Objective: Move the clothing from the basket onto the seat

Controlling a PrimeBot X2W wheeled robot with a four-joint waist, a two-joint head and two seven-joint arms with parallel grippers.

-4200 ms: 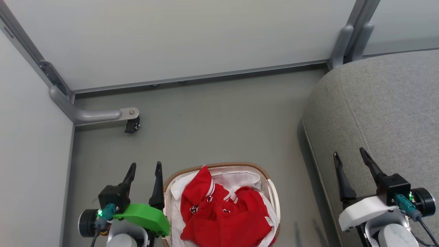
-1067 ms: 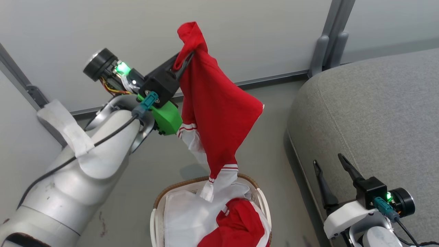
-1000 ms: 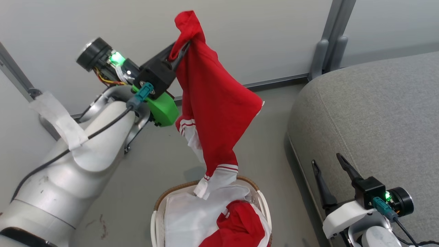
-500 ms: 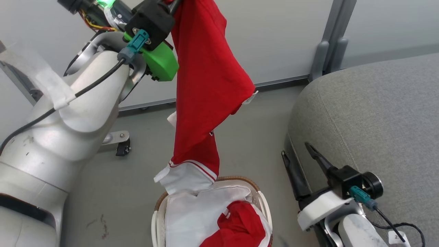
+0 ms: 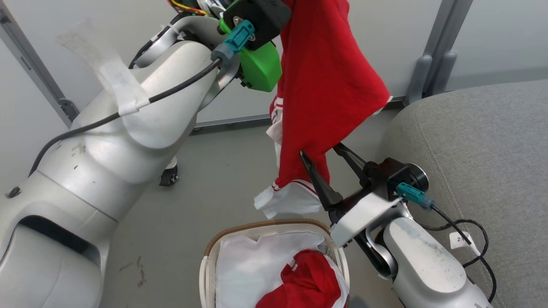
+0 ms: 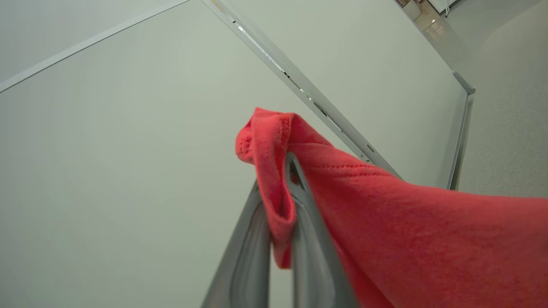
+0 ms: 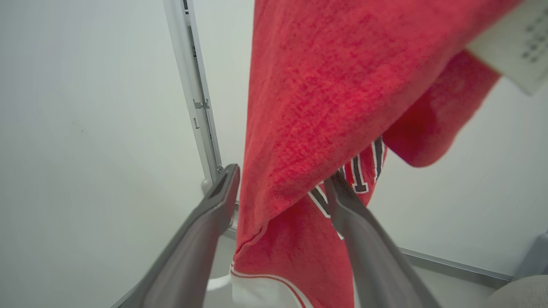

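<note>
One red piece of clothing (image 5: 329, 85) hangs in the air from my left gripper (image 6: 276, 179), which is shut on a fold of its fabric. Its white-trimmed lower end (image 5: 291, 199) dangles just above the basket (image 5: 265, 224). My right gripper (image 5: 319, 149) is open, its two fingers straddling the garment's lower part (image 7: 299, 141). A second red garment (image 5: 308, 282) lies in the basket on the white liner (image 5: 252, 265). The grey seat (image 5: 483, 149) is to the right, beside my right arm.
My bulky left arm (image 5: 128, 128) fills the left side. Pale wall panels stand behind, with a grey metal post (image 5: 432, 55) at the seat's far corner. A small caster (image 5: 168, 176) sits on the grey floor. A black cable with a tag (image 5: 460, 239) hangs from my right arm.
My left gripper has lifted the red garment higher and rightward, and its lower end now hangs free of the basket. My right gripper has risen and swung left around the hanging cloth.
</note>
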